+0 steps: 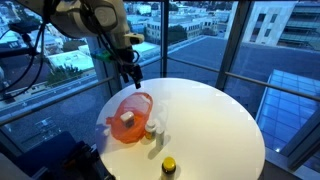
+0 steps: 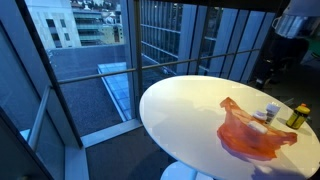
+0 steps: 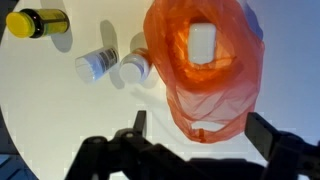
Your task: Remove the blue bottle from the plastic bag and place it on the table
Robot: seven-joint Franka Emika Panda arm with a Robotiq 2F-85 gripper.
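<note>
An orange plastic bag lies on the round white table and shows in both exterior views. A pale whitish item lies inside it, also seen in an exterior view. Its colour does not read as blue through the plastic. My gripper is open and empty. It hangs above the bag's handle end without touching it, and it shows in an exterior view. In the other exterior view the arm is dark and the jaws are unclear.
Two white bottles lie beside the bag. A dark bottle with a yellow cap stands further off. Glass windows surround the table.
</note>
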